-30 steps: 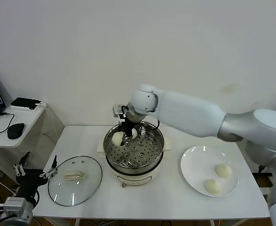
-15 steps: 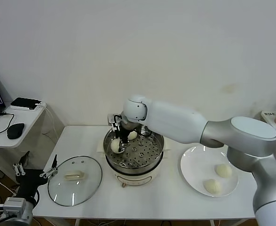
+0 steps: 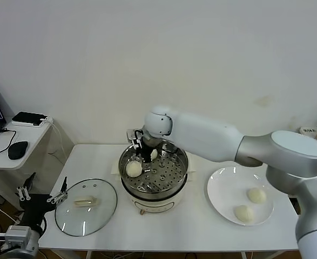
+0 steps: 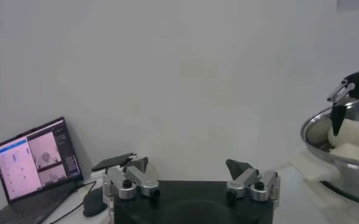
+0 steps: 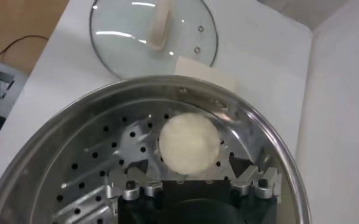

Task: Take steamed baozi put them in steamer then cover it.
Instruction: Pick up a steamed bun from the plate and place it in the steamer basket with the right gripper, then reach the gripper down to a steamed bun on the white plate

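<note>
Glass cover (image 3: 86, 206) left of steamer (image 3: 154, 175), plate (image 3: 223, 186) right

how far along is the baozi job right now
About halfway. Two baozi lie in the steamer; the open right gripper sits just above them. Two more wait on the plate. The cover lies on the table; left gripper idle.

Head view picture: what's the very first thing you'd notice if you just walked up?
The long white right arm reaches across the table, its open right gripper hanging inside the shiny steamer, just above a bun lying on the holed floor with a second bun behind it. Two more buns wait on the white plate to the right, and the glass cover lies flat on the left.
</note>
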`<act>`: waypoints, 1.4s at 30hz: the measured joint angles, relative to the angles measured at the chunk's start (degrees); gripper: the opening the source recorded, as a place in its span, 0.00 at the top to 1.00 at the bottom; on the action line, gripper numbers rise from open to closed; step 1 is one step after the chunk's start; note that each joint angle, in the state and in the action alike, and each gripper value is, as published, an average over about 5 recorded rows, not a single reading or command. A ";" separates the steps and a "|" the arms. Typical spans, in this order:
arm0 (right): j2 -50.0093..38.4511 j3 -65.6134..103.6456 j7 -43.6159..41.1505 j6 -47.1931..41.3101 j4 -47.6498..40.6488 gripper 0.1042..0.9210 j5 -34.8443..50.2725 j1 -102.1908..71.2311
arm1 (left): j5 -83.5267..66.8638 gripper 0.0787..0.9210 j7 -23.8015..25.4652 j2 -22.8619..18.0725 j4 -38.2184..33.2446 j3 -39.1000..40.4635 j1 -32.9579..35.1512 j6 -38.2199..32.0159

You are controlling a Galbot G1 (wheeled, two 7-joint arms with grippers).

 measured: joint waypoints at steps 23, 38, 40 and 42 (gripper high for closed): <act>-35.90 7.06 -6.90 7.57 23.72 0.12 -9.16 0.29 | -1.82 0.12 -0.35 1.88 2.33 0.61 -1.47 -0.25; -56.47 31.48 -6.70 12.29 32.33 0.12 -21.48 -32.44 | -1.45 0.12 -0.55 2.23 4.58 1.76 -2.21 -0.62; -57.49 34.79 -6.55 12.42 32.67 0.12 -22.54 -36.98 | -1.23 0.12 -0.55 2.19 4.71 1.99 -2.14 -0.62; -58.18 37.50 -6.43 12.48 32.90 0.12 -23.34 -40.95 | -0.99 0.12 -0.54 2.19 4.79 2.17 -2.10 -0.60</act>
